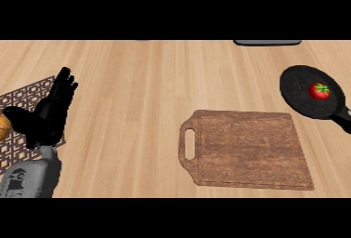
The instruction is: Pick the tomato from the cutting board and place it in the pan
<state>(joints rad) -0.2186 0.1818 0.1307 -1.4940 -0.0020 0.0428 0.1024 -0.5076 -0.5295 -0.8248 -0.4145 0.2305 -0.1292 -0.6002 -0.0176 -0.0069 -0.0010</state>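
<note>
Tomato [319, 91] sits inside pan [299, 98] at the view's right edge.

Pale wood-grain counter [137, 93], a latticed mat [21, 98] at its left edge.

Bright, soft light lies evenly across the counter [137, 93]. Shadows are faint: a thin dark line hugs the cutting board [247, 148] along its 6 and 9 o'clock edges. The pan [302, 100] at 3 o'clock looks matte black.

red tomato [319, 91], black pan [302, 95], brown cutting board [247, 151], lattice-patterned mat [24, 95].
</note>
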